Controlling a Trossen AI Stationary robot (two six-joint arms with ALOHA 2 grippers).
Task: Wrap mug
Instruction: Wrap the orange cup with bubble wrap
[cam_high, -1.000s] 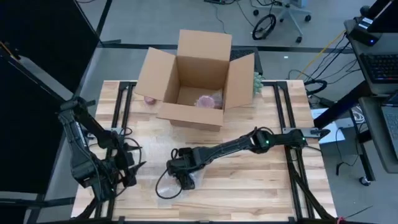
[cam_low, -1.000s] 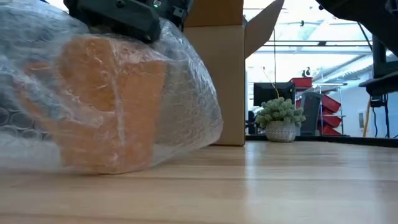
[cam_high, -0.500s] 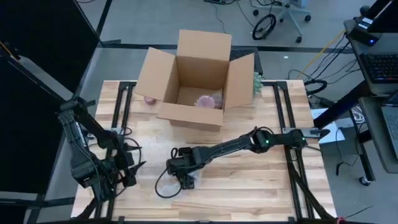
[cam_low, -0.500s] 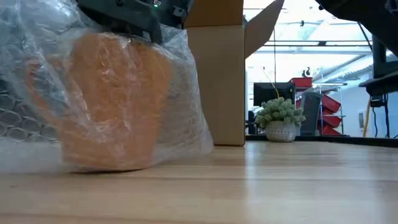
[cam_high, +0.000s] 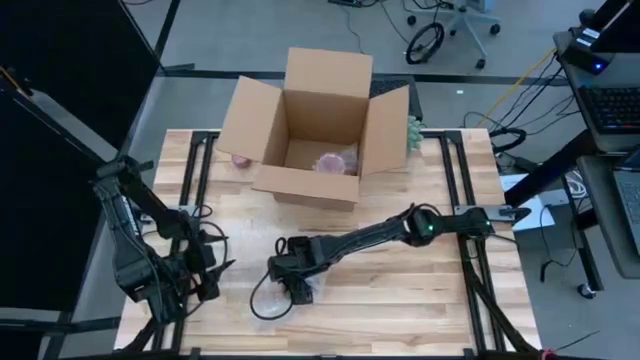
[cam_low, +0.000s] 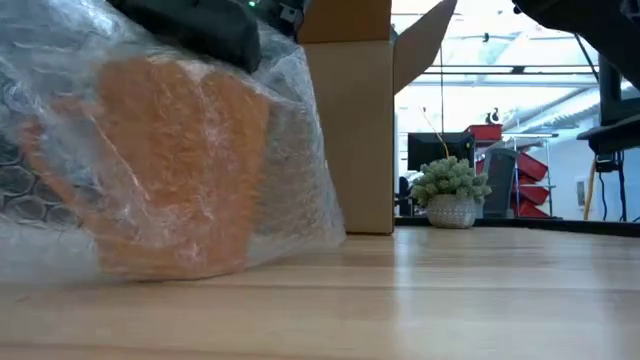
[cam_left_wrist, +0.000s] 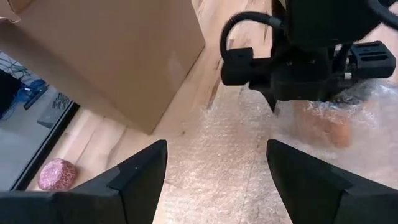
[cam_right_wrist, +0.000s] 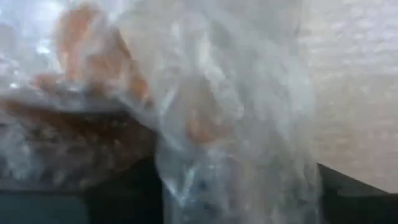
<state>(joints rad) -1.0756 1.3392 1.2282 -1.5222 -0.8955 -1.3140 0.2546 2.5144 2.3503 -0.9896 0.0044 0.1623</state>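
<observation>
1 orange mug (cam_low: 170, 170), lower left of low view, inside 1 sheet of bubble wrap (cam_left_wrist: 230, 168). 1 open cardboard box (cam_high: 315, 125), upper centre of high view. 2 pink balls: 1 in box (cam_high: 330, 163), 1 left of it (cam_high: 240, 160). 1 potted plant (cam_low: 450, 192), right of centre. 2 arms: left (cam_high: 150, 250), right (cam_high: 380, 235).

The high view looks down at a slant on the whole table (cam_high: 400, 300) from well above. The low view sits at tabletop height, facing the cardboard box (cam_low: 355, 120), with the bubble-wrapped mug (cam_low: 170, 160) close before it. Both wrist views look at that mug, the right one pressed against the wrap.
</observation>
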